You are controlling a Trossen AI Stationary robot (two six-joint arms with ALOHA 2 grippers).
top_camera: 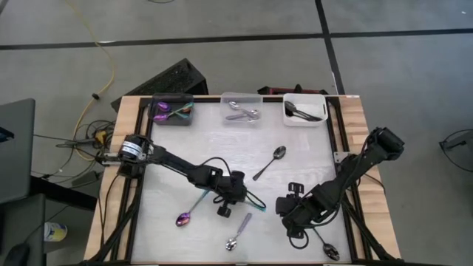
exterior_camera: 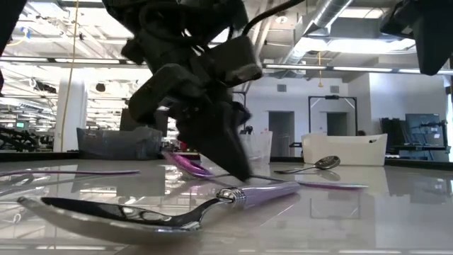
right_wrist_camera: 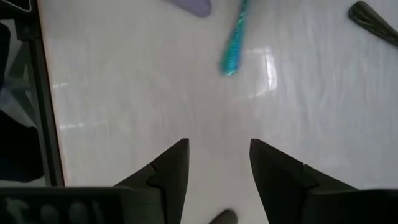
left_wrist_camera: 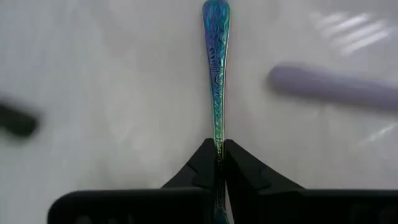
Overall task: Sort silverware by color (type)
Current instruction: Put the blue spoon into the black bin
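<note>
the teal-handled iridescent spoon (top_camera: 194,206) is laid on the bench (top_camera: 222,148), its long axis slanted, its purple bowl toward the front-left edge and its handle toward the left end effector (top_camera: 235,193), whose fingers (left_wrist_camera: 205,165) are pinched on another teal handle. just beside it a lilac-handled spoon (top_camera: 239,232) is laid; a dark spoon (top_camera: 270,162) is seen nearer the three bins. the right end effector (top_camera: 294,219) is held spread above bare bench.

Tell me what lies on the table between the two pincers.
In the high view, the teal handle pinched in the left pincer lies between the left pincer and the right pincer, with the lilac-handled spoon slightly nearer the front edge.
</note>
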